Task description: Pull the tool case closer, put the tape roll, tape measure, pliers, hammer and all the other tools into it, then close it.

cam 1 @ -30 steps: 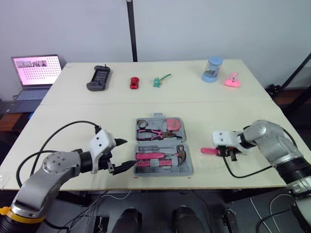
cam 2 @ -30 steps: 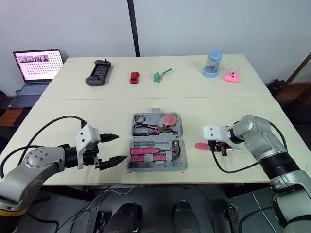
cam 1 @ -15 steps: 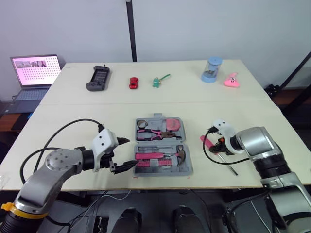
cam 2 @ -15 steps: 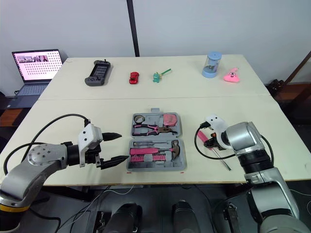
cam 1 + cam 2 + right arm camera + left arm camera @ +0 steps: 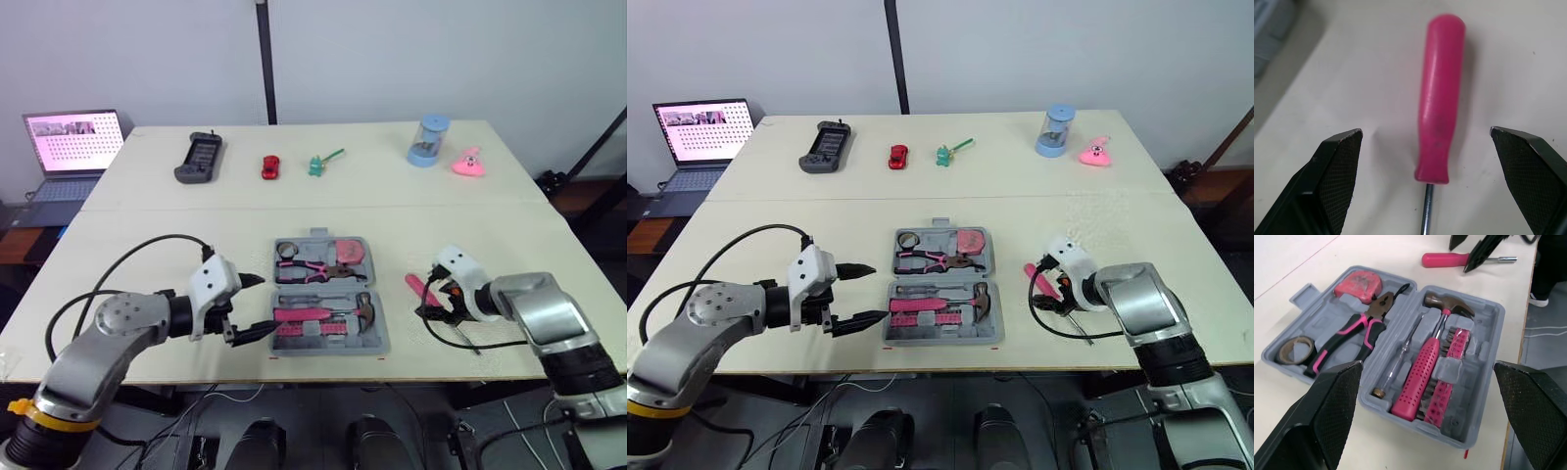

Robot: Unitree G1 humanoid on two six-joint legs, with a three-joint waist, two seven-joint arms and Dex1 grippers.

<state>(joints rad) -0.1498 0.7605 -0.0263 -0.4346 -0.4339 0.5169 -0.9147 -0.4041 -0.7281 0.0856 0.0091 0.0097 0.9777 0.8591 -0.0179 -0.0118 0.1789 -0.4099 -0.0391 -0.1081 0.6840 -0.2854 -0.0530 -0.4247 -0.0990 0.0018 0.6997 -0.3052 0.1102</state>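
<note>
The grey tool case [image 5: 293,338] lies open in the middle of the near table. In it are a tape roll [image 5: 1295,348], pink-handled pliers [image 5: 1352,337], a pink tape measure [image 5: 1357,285], a pink hammer [image 5: 1426,365], a thin screwdriver [image 5: 1399,363] and a bit holder [image 5: 1447,377]. A pink-handled screwdriver [image 5: 1439,98] rests on the table to the right of the case, its shaft pointing toward the front edge. My right gripper [image 5: 433,296] is open, its fingers standing apart on either side of that handle. My left gripper [image 5: 266,305] is open at the case's left edge.
On the far table are a game controller [image 5: 199,157], a red toy car [image 5: 270,166], a green toy [image 5: 320,163], a blue canister [image 5: 427,141] and a pink toy [image 5: 468,163]; a laptop is off its left edge. The table's front edge runs just below the case.
My right gripper has opened and let go of the pink screwdriver, which now lies slanted on the table. The left gripper has edged slightly toward the case.
</note>
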